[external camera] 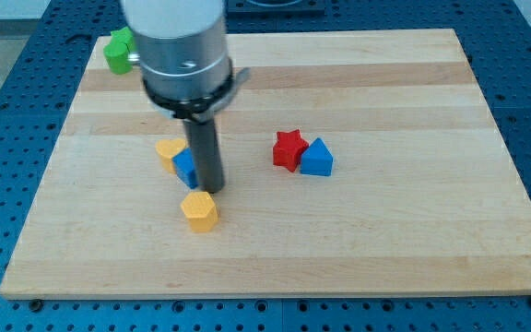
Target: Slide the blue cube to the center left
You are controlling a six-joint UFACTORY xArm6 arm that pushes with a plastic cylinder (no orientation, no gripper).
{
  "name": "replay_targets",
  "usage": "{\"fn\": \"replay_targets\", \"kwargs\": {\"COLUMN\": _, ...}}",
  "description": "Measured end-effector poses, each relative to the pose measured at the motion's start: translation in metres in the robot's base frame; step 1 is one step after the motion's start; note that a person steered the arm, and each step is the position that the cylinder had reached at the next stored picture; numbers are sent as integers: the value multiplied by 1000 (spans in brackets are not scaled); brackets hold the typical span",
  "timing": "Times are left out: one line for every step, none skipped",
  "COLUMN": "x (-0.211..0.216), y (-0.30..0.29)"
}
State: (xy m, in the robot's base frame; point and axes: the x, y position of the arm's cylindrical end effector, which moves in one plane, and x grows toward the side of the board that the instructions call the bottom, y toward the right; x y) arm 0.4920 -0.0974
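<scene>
— Rod point(206, 152) is hanging down from the grey cylinder of the arm point(178, 41), over the left half of the wooden surface point(413, 231). Can you see where it is ending?

— Yes. The tip point(212, 190) is sitting right against the view's right side of the blue cube point(185, 167), touching or nearly so. No hand is showing on this arm, only the straight rod, so nothing is spreading or pinching.

— And the cube itself?

— It is lying left of centre, with a yellow block point(168, 152) pressing against its upper left; that one's shape is partly hidden. A second yellow block point(199, 210), looking hexagonal, is lying just below the tip, apart from the cube.

— Others?

— A red star point(289, 148) and a blue block with a peaked top point(317, 158) are touching each other near the middle, well apart from the rod. A green block point(117, 51) is sitting at the top left corner, partly behind the arm.
</scene>
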Motion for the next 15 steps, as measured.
{"fn": "replay_targets", "kwargs": {"x": 7, "y": -59}}
{"fn": "replay_targets", "kwargs": {"x": 15, "y": -69}}
{"fn": "replay_targets", "kwargs": {"x": 10, "y": -18}}
{"fn": "replay_targets", "kwargs": {"x": -10, "y": 27}}
{"fn": "replay_targets", "kwargs": {"x": -30, "y": 27}}
{"fn": "replay_targets", "kwargs": {"x": -31, "y": -17}}
{"fn": "replay_targets", "kwargs": {"x": -30, "y": -63}}
{"fn": "replay_targets", "kwargs": {"x": -29, "y": -95}}
{"fn": "replay_targets", "kwargs": {"x": -28, "y": -94}}
{"fn": "replay_targets", "kwargs": {"x": -17, "y": -63}}
{"fn": "replay_targets", "kwargs": {"x": 13, "y": -57}}
{"fn": "replay_targets", "kwargs": {"x": 30, "y": -90}}
{"fn": "replay_targets", "kwargs": {"x": 13, "y": -126}}
{"fn": "replay_targets", "kwargs": {"x": -22, "y": -142}}
{"fn": "replay_targets", "kwargs": {"x": -35, "y": -147}}
